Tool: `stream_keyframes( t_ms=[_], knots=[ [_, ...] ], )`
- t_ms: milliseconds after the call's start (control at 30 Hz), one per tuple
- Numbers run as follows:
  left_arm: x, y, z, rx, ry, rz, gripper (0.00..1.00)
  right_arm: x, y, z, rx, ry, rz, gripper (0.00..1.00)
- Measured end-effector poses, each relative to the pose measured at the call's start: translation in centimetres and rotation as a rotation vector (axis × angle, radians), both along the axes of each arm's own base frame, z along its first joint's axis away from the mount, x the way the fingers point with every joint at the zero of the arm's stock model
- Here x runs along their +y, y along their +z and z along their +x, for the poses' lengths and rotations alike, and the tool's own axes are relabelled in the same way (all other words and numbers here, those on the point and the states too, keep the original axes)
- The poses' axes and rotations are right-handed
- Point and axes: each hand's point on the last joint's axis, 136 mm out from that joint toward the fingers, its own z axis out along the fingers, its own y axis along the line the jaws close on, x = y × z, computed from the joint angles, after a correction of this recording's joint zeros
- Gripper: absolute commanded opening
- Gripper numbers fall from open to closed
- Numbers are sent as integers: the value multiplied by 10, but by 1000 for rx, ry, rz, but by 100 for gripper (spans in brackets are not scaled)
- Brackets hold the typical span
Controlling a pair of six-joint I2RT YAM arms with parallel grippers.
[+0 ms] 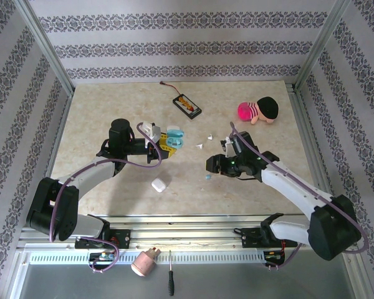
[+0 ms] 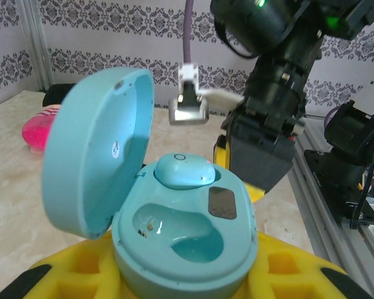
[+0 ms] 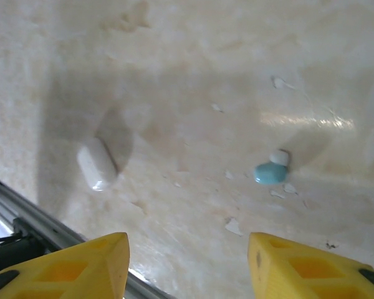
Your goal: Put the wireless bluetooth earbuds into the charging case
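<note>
Case (image 2: 193, 246) sitting open, clamped in left gripper (image 2: 187, 283)
Right gripper (image 3: 187, 249) is hovering open and empty near a loose blue earbud (image 3: 269, 173).

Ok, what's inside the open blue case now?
One blue earbud sits in the case's far pocket; the near pocket is empty. Its underside is hidden by the fingers.

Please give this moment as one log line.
left gripper: shut on blue case | case: open, one earbud seated, one slot empty | right gripper: open above loose earbud
</note>
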Motion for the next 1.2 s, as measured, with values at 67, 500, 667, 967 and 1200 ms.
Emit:
stream_keyframes(
  t_ms=[67, 500, 667, 967, 1200],
  knots=[
    [0, 1, -1, -3, -8, -2, 33, -1, -11, 2, 28, -13, -22, 52],
    [-2, 21, -14, -67, -82, -51, 33, -1, -70, 12, 165, -20, -118, 50],
    [-3, 36, -19, -98, -116, -91, 33, 1, -80, 14, 179, -19, -125, 49],
    [-4, 58, -27, -135, -162, -153, 33, 13, -79, 10, 166, 8, -112, 48],
    [-4, 57, -27, -128, -170, -160, 33, 16, -69, 5, 146, 19, -98, 48]
  ],
)
